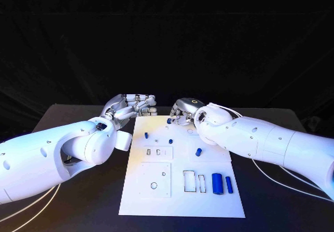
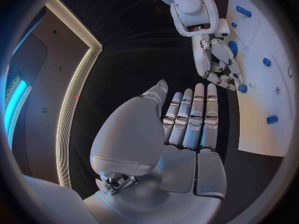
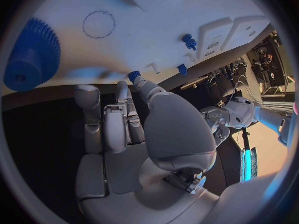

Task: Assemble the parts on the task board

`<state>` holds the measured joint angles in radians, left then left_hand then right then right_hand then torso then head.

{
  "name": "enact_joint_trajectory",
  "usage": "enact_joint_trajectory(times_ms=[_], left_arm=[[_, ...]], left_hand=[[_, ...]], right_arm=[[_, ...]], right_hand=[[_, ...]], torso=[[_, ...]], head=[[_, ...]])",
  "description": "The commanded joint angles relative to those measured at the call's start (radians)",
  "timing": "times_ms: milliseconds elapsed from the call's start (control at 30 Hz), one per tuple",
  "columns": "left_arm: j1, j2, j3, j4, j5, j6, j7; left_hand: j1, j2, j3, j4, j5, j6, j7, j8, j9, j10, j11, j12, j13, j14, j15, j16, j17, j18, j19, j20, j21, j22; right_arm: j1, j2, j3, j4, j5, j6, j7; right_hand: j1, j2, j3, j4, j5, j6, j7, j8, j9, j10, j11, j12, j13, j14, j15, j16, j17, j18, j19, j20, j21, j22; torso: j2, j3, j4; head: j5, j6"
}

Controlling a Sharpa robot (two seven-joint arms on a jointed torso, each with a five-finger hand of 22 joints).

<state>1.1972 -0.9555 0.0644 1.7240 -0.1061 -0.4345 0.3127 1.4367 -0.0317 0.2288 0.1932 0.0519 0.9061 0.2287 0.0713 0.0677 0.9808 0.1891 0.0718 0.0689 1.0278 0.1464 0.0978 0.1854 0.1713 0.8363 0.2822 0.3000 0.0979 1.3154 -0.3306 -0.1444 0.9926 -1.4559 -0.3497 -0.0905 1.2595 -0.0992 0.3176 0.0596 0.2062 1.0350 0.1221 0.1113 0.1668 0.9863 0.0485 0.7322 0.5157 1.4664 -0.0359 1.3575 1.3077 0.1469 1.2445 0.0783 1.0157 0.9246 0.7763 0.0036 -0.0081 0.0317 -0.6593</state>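
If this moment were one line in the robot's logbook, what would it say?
left hand: flat, holds nothing, beside task board | right hand: fingertips on small blue part at board's far edge | other blue parts loose on board

A robotics lab: black backdrop curtain (image 1: pixel 167 48) across the frame's top, black table (image 1: pixel 69 121) below, white task board (image 1: pixel 181 203) at centre.

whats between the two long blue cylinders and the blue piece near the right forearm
Bare white task board: nothing lies between the long cylinders and the blue piece, going by the head view.
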Motion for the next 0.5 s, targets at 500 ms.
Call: enact_joint_trajectory(times_ms=[500], left_arm=[[0.002,-0.004,0.001,-0.01,0.003,0.021,0.007]], left_hand=[[-0.008,-0.003,-0.003,0.0,0.0,-0.003,0.007,-0.006,-0.002,-0.004,0.001,-0.007,-0.001,-0.005,0.003,-0.006,0.002,0.012,-0.007,-0.003,-0.007,-0.002]], right_arm=[[0.048,-0.183,0.007,0.216,0.126,-0.019,0.021]], right_hand=[[-0.005,-0.03,-0.023,0.007,0.006,-0.053,0.023,-0.034,-0.014,0.002,0.014,0.011,0.007,0.018,0.021,-0.083,-0.083,0.01,-0.067,0.011,-0.103,-0.092]], torso=[[-0.012,0.0003,-0.0145]], head=[[-0.001,0.018]])
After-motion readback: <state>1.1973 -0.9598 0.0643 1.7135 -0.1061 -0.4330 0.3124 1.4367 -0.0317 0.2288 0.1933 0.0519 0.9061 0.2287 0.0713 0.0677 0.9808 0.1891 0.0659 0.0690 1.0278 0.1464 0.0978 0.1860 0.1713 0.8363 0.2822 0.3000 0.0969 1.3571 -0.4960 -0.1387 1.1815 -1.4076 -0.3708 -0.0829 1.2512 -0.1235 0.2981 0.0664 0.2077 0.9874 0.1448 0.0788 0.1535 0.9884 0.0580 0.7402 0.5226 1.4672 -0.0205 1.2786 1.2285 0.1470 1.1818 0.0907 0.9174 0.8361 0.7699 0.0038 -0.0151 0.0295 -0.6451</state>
